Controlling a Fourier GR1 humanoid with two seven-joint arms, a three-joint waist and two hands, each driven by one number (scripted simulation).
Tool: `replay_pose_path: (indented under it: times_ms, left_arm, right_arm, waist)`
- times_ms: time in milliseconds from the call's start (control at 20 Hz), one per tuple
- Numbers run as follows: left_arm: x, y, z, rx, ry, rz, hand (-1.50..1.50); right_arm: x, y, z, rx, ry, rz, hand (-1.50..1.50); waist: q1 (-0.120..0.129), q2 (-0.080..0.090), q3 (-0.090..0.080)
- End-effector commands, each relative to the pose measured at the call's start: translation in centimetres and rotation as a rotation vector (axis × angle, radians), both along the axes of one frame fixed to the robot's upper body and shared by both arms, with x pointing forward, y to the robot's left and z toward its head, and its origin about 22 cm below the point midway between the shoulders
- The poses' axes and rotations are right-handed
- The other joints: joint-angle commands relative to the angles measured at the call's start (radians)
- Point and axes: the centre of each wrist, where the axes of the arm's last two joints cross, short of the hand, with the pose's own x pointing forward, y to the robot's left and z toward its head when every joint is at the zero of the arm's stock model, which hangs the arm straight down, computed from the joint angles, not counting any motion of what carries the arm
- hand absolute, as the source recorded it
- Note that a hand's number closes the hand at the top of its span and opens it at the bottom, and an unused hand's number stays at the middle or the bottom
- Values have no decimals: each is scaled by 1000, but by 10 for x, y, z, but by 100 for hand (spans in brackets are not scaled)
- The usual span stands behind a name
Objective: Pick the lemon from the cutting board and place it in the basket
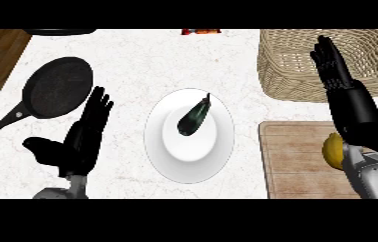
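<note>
Your right robot hand [334, 66] is hovering, fingers straight, over the basket [291, 66]; the plain yellow lemon [333, 150] is lying on the cutting board [295, 161].

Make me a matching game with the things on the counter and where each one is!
Things:
1. lemon
2. dark vegetable
3. basket
4. frying pan

Places:
A. far right corner of the counter
B. on the white plate
C. left side of the counter
D. on the cutting board

Pairs: 1-D, 2-B, 3-A, 4-C
</note>
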Motion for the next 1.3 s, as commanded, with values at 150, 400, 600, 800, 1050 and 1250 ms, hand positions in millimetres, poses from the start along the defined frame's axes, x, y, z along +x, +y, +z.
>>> replay_pose_path:
  times_ms: [150,400,600,800,1050,1250]
  left_arm:
    - [-17,34,-51,113,313,55,0]
    - [-47,63,-78,190,517,-11,0]
    - [-49,68,-70,175,536,5,0]
    - [-44,73,-70,170,524,44,0]
    - [-54,67,-68,181,514,35,0]
    - [-55,72,-75,173,543,42,0]
  right_arm:
    - [9,-48,-1,260,8,124,150]
    - [-4,-21,-39,227,67,437,150]
    - [-11,13,-42,-10,54,258,-150]
    - [-27,-21,-13,-276,91,73,-150]
    - [-17,-70,63,-662,111,-177,-150]
    - [-28,-80,136,-874,152,-175,-150]
  waist:
    - [2,-29,-13]
    - [15,-32,-15]
    - [13,-39,-17]
    - [-24,-46,-21]
    - [-19,-51,-23]
    - [-28,-49,-23]
